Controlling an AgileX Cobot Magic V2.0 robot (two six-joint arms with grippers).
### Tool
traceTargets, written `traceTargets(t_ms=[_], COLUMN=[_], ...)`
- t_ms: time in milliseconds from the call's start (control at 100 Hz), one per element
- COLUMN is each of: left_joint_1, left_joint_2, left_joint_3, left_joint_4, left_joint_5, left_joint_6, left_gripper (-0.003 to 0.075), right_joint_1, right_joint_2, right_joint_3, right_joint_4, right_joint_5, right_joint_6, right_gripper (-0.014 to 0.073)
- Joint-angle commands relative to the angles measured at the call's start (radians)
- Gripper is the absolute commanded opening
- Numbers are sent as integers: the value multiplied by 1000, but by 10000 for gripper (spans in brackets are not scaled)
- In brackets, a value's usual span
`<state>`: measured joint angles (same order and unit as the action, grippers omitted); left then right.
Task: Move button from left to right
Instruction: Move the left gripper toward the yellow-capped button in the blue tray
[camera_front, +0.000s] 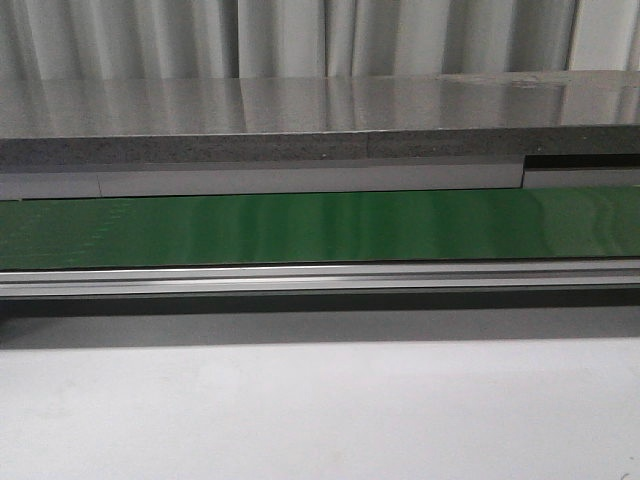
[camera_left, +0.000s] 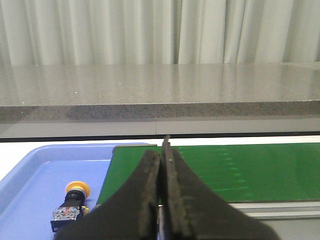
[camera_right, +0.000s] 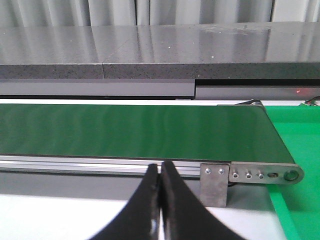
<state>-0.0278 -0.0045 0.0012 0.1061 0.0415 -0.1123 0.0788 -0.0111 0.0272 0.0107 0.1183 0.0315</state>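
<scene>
The button (camera_left: 71, 203), with a yellow-orange mushroom cap and a black body, lies on its side in the blue tray (camera_left: 35, 175) in the left wrist view. My left gripper (camera_left: 161, 152) is shut and empty, beside the button and in front of the green belt's left end (camera_left: 240, 170). My right gripper (camera_right: 159, 166) is shut and empty in front of the belt's aluminium rail (camera_right: 100, 164), near the belt's right end. Neither gripper nor the button shows in the front view.
The green conveyor belt (camera_front: 320, 228) runs left to right, with a grey stone counter (camera_front: 320, 120) behind it. A metal bracket (camera_right: 215, 184) and roller end plate (camera_right: 265, 175) close the belt's right end. A green surface (camera_right: 297, 145) lies to its right. White tabletop (camera_front: 320, 410) is in front.
</scene>
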Motion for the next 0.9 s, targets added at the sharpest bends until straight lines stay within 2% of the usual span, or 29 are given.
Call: traceTargets(t_ms=[0, 560, 890], left_joint_1=[-7, -7, -7], left_joint_2=[-31, -31, 69], left_joint_3=[36, 4, -248], left_joint_4=[-10, -10, -12], left_joint_5=[-81, -95, 137], left_joint_6=[-9, -9, -9], left_gripper=[-20, -20, -20], right_joint_1=[-4, -4, -4], right_joint_2=[-21, -21, -21], right_joint_3=[-15, -15, -15], right_joint_4=[-11, -11, -11], right_joint_5=[-82, -82, -82], right_joint_6=[0, 0, 0], right_gripper=[-67, -67, -67])
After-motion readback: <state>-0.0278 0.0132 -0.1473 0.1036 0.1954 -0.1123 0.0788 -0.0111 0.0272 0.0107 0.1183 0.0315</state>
